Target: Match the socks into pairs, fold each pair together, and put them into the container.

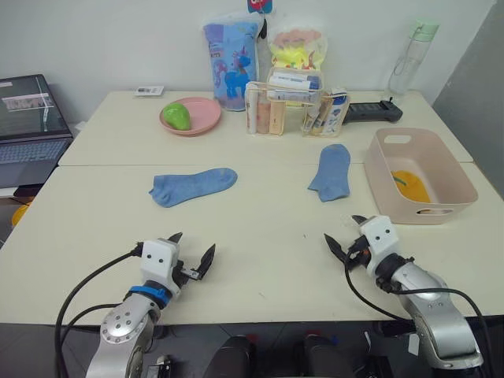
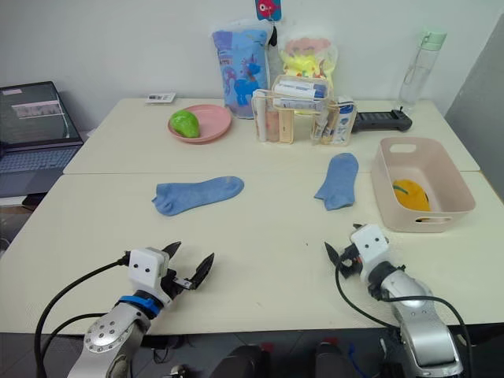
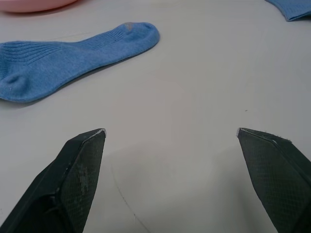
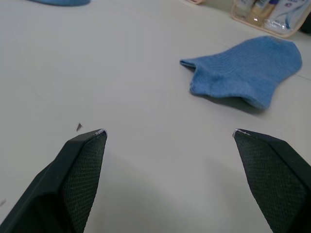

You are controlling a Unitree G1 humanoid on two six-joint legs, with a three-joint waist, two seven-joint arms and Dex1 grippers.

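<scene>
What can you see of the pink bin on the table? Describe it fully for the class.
The bin is pale pink, smooth like plastic, rectangular with rounded corners and a slot handle at each short end. It stands upright and open on the table, on the robot's right, beside a light blue sock but apart from it. Something mustard yellow lies inside on its floor. Neither gripper touches it.
</scene>
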